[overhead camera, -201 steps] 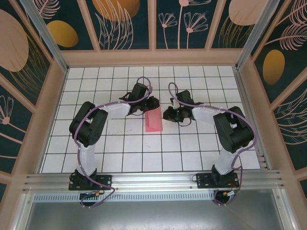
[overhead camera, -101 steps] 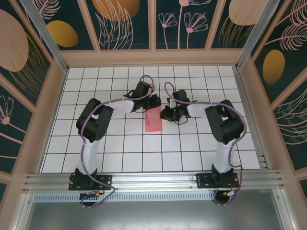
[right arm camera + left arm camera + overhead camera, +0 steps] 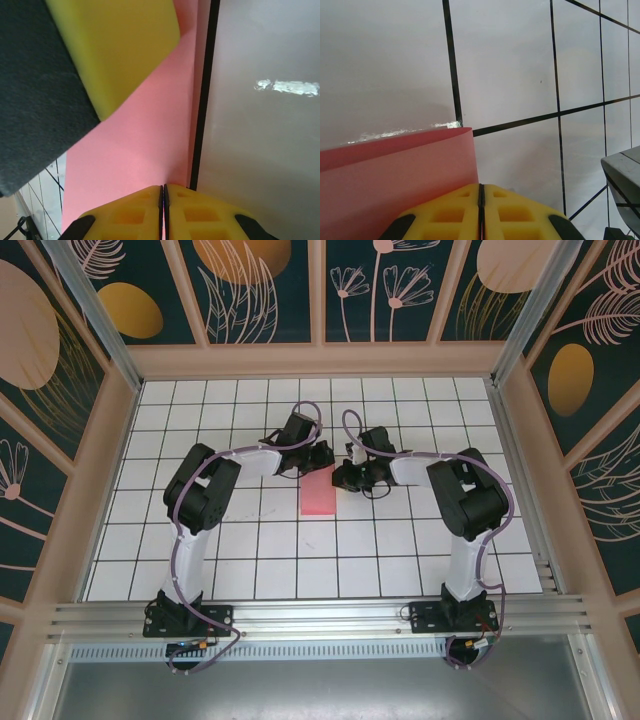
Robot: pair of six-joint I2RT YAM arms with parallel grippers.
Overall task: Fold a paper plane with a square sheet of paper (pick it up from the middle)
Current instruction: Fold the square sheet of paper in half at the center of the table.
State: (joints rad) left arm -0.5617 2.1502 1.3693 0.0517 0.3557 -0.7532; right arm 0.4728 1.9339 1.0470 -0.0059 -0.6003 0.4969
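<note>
Square sheet of paper (image 3: 318, 496) — judged light, limp, crease-prone; far edge was clamped by left gripper (image 3: 481, 192) and right gripper (image 3: 163, 192).

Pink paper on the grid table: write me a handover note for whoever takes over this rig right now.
Left gripper: shut, at the far end of the pink sheet; I cannot tell whether it pinches the paper.
Right gripper: shut, at the sheet's far right corner; same doubt.
Sheet: mid-way across the white grid table, between the two arms, a narrow rectangle, seemingly folded in half.
Done: probably the first centre fold.
Left: nose corners and wings; no plane shape yet.
</note>
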